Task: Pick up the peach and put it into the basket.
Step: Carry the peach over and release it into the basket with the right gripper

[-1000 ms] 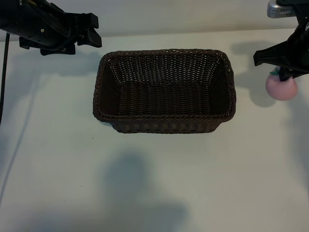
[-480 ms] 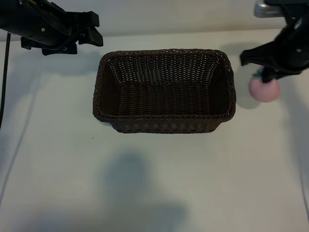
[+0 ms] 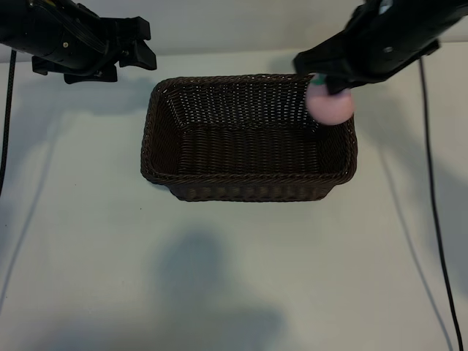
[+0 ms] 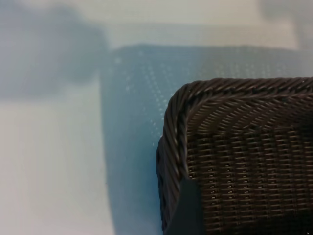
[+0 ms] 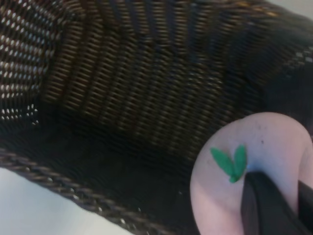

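Exterior: right gripper clamped on the peach, reaching in from the top right, fruit hanging over the basket at its far right corner, just inside the rim. Basket interior below is open. Left gripper parked off the basket's far left corner, jaws spread, holding nothing.

Left wrist: only a basket corner rim and bare table beside it.

Right wrist: peach, green leaf up, dark finger pressed on it, woven wall behind.
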You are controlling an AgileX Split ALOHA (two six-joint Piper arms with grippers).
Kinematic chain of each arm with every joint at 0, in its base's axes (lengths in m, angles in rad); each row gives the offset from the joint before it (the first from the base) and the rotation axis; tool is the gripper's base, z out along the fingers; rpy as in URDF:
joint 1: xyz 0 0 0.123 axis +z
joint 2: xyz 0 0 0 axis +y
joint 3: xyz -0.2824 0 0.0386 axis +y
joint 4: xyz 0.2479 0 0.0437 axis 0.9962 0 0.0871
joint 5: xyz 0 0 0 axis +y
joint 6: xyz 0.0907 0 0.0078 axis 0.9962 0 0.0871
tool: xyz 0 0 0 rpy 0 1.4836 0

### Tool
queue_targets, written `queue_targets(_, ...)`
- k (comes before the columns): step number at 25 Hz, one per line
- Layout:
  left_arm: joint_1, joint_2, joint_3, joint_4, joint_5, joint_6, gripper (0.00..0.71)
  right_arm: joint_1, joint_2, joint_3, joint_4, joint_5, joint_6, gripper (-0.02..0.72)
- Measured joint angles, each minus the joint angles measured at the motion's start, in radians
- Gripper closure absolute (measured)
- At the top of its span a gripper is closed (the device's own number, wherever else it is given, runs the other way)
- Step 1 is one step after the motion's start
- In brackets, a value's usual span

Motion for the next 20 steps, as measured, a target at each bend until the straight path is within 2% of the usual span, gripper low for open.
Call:
queue_targets(9, 0.0, 0.0, 0.0, -0.013, 0.024, 0.0, 0.121, 0.084, 0.143, 0.0, 0.0, -0.086, -0.019, 0.662)
queue_targets(20, 0.0, 0.0, 0.0, -0.014, 0.033, 0.001, 0.121, 0.088, 0.19, 0.0, 0.045, -0.162, -0.033, 0.66)
